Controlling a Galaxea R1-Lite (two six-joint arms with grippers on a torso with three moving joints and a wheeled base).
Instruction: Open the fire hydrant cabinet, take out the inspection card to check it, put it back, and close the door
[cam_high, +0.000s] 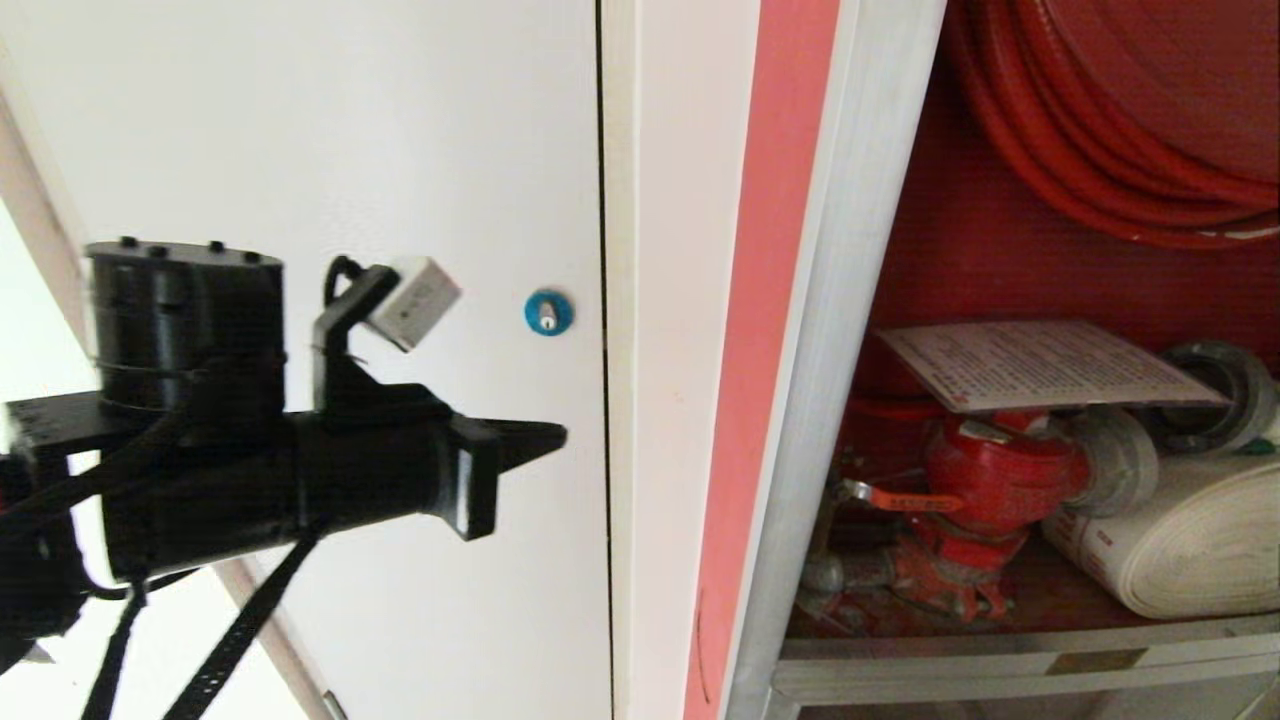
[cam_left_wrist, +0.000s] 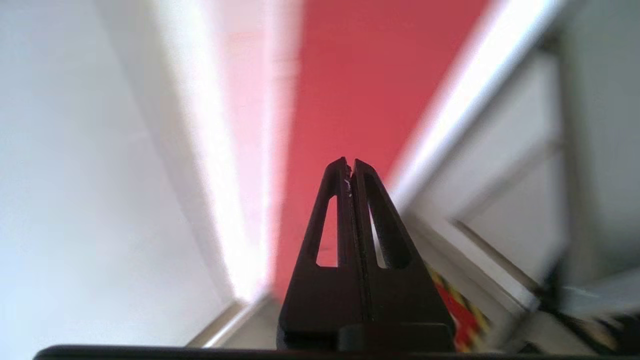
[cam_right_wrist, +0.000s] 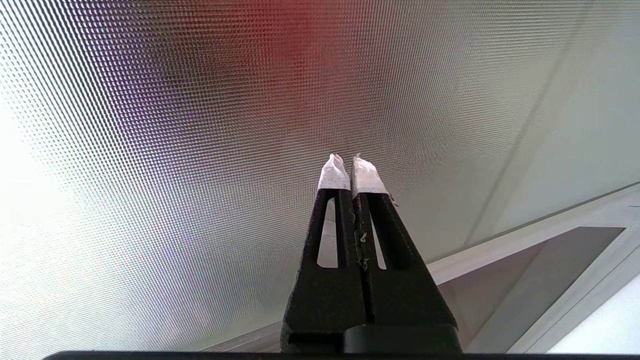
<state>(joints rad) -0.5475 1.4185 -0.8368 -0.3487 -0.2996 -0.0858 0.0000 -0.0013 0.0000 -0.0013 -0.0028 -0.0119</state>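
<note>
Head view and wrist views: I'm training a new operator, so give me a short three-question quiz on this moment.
1. True or false: the inspection card lies inside the fire hydrant cabinet, over the red valve.
2. The left gripper is in front of: A) the white door with the blue lock; B) the hose reel; C) the rolled white hose.
3. Fill in: the fingers of the right gripper are ____.

Key: 1 true; 2 A; 3 shut, holding nothing.
</note>
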